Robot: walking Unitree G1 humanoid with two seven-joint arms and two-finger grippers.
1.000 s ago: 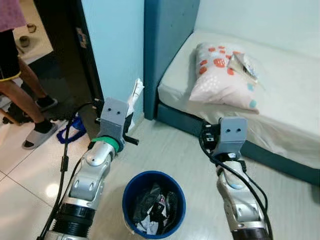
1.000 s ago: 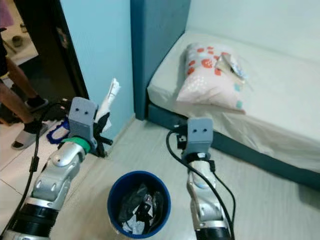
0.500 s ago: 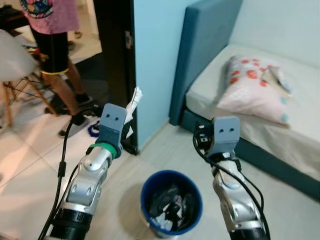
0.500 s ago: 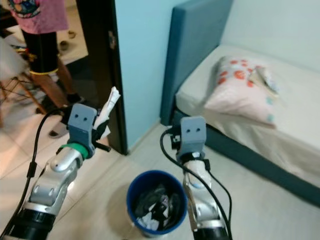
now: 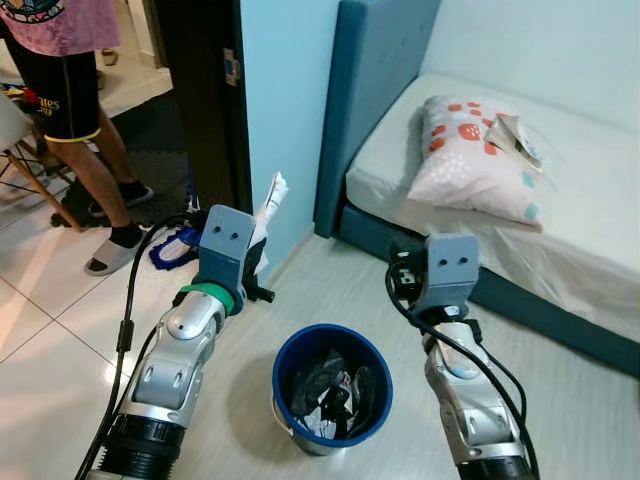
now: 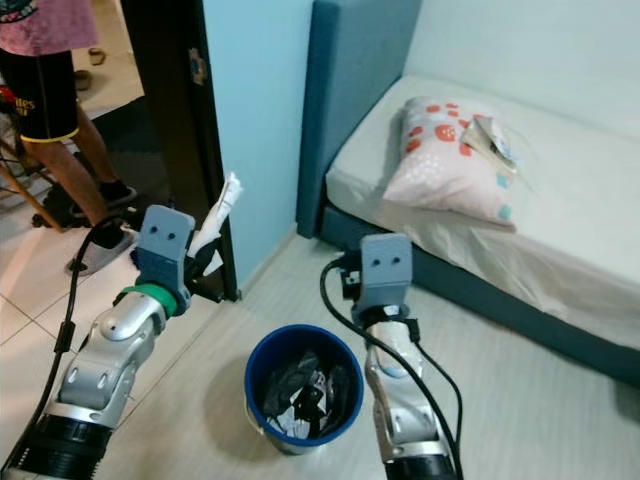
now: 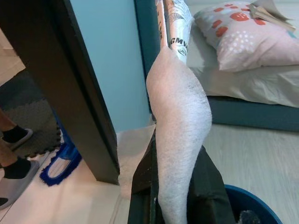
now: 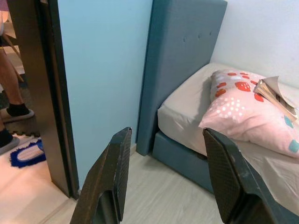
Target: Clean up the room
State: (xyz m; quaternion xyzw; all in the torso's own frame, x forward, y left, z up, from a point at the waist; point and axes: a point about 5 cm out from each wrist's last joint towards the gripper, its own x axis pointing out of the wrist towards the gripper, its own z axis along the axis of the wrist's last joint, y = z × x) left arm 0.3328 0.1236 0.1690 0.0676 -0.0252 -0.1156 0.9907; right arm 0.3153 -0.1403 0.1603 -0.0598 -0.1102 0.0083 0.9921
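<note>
Bed (image 5: 600, 190): pillow (image 5: 470, 160) with a book or magazine (image 5: 515, 135) on top, not yet tidied. Blue bin (image 5: 332, 395) on the floor between the arms, already part-filled with rubbish. Left gripper (image 7: 180, 177) clamped on a grey-white wrapper (image 7: 180, 112), held up beside the bin, not dropped. Print reads "GMV", rest illegible. Right gripper (image 8: 163, 175) fingers apart, empty.

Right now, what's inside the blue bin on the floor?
The blue bin holds a heap of crumpled dark and white trash. What lies under that top layer is covered.
</note>
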